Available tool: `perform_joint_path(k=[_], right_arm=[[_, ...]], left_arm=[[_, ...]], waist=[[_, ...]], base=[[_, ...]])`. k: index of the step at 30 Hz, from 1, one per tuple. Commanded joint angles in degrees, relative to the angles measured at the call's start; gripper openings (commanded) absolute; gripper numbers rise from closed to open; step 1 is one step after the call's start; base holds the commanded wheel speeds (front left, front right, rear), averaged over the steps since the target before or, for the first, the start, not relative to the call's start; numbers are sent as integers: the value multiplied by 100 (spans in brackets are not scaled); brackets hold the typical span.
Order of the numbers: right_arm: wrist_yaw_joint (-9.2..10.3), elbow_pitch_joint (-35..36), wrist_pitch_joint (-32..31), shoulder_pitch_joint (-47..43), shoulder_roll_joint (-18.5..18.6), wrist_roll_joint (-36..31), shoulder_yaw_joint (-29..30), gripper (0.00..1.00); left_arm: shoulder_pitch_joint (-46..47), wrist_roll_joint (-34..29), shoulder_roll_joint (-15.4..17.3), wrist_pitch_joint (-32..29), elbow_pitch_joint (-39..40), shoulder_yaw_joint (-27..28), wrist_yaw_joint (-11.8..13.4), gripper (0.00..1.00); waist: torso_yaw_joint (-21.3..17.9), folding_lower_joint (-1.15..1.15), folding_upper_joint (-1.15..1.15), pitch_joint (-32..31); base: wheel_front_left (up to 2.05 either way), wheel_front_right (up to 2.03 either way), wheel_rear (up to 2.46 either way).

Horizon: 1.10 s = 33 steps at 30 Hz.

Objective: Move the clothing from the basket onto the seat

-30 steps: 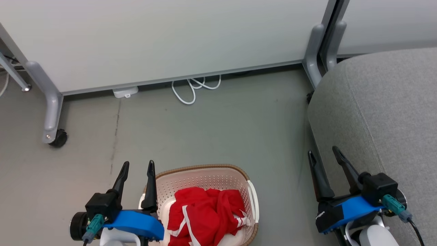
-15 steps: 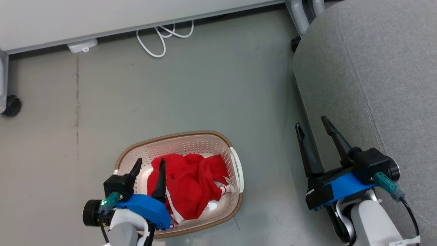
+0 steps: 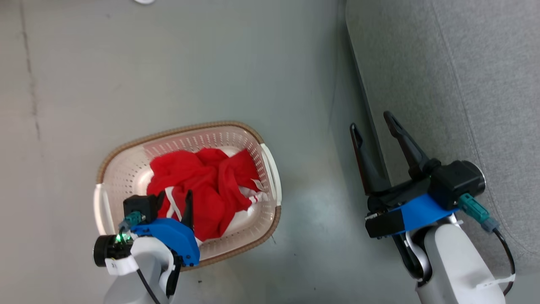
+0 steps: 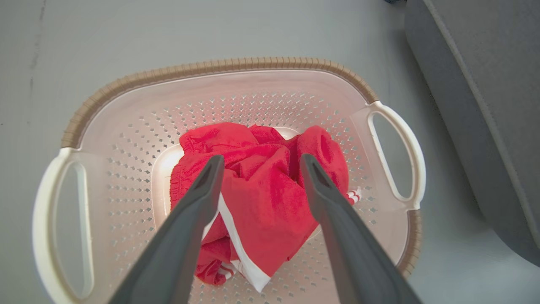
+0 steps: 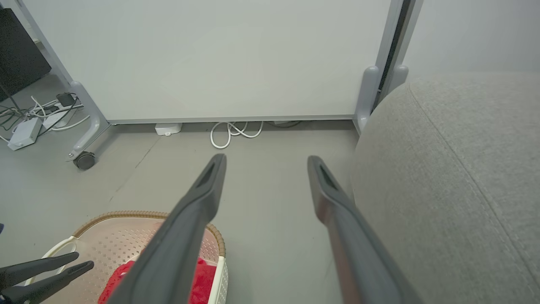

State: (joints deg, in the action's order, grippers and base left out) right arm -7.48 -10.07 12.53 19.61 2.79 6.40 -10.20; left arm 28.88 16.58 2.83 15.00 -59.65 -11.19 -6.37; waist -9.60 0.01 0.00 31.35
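The clothing (image 3: 202, 190) lies crumpled in the bottom of the basket (image 3: 177, 131), a bright red heap with white stripe trim showing along its near folds and at its right side. How many garments make up the heap cannot be told. The basket is cream and perforated, with a brown woven-look rim and a white handle (image 4: 398, 156) at each end. It stands on the grey floor (image 3: 168, 63), left of the seat (image 3: 464, 63) and apart from it, with a strip of bare floor between them.

The left pincer (image 3: 175, 195) reaches down into the near part of the basket. Its two dark fingers (image 4: 202, 190) are spread wide over the red fabric, one on each side of a fold. Whether the tips touch the cloth cannot be told, and nothing is pinched between them.

The right pincer (image 3: 370, 121) hangs over the floor just beside the seat's left edge, spread wide and holding nothing. Its fingers point toward the far side of the scene. Far beyond it, a pale panel (image 5: 211, 59) stands on grey legs, and a white cable (image 5: 234, 133) lies coiled on the floor at its foot.
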Motion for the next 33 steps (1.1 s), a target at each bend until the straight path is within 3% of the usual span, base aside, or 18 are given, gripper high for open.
perform_joint_path(k=[1, 13, 29, 30, 31, 32, 33], right_arm=[[-3, 32, 63, 194, 18, 60, -33, 100], [-3, 22, 218, 495, 18, 237, -229, 100], [-3, 42, 272, 607, 19, 390, -324, 100], [-3, 53, 273, 610, 19, 397, -322, 100], [-3, 68, 274, 612, 19, 401, -317, 100], [-3, 81, 274, 611, 19, 407, -310, 100], [-3, 91, 274, 611, 19, 417, -305, 100]], left_arm=[[229, 17, 46, -4, -150, 23, -3, 100], [1057, 75, 178, -185, -1045, -9, 122, 100], [1281, 566, 100, -619, -1345, 224, 135, 100], [1286, 590, 95, -642, -1350, 221, 135, 97], [1294, 597, 91, -669, -1354, 209, 128, 47], [1304, 593, 89, -675, -1356, 191, 116, 18], [1313, 589, 89, -678, -1361, 177, 104, 0]], waist=[[-151, -1, 0, 347], [-278, -1, 0, 1116], [-411, -1, 0, 1514], [-424, -1, 0, 1527], [-437, -1, 0, 1540], [-448, -1, 0, 1553], [-458, -1, 0, 1565]], base=[[0, 0, 0], [0, 0, 0], [0, 0, 0], [0, 0, 0], [0, 0, 0], [0, 0, 0], [0, 0, 0]])
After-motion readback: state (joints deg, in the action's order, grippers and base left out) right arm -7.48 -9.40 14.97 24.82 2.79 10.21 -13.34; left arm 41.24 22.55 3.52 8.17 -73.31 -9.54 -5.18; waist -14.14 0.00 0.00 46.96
